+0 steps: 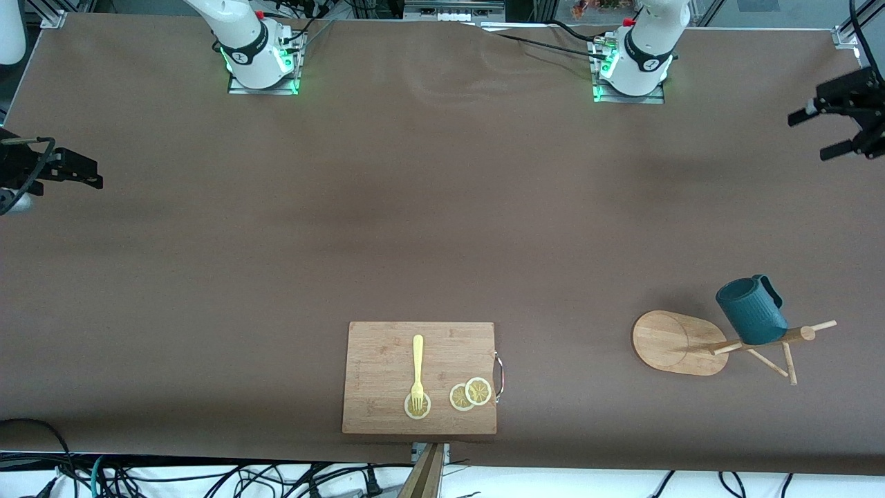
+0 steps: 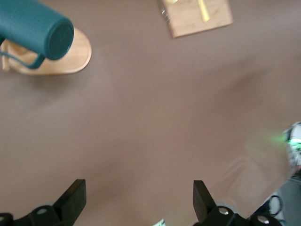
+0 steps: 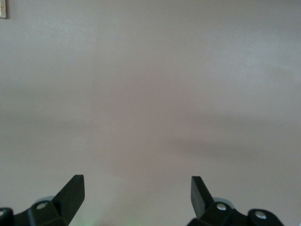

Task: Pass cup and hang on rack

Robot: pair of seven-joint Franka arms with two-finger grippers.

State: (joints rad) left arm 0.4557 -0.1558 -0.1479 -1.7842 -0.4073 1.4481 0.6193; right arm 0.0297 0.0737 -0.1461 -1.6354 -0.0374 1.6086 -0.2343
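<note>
The dark teal ribbed cup sits mouth-first over a peg of the bamboo rack, which stands near the left arm's end of the table. The left wrist view shows the cup with its flat bottom turned to the camera, above the rack's oval base. My left gripper is open and empty, up in the air at the table's end, well apart from the rack; its own view shows only bare table between the fingers. My right gripper is open and empty at the other end, as its view also shows.
A rectangular wooden cutting board lies near the front edge at mid-table, with a yellow fork and lemon slices on it. The board also shows in the left wrist view. A brown cloth covers the table.
</note>
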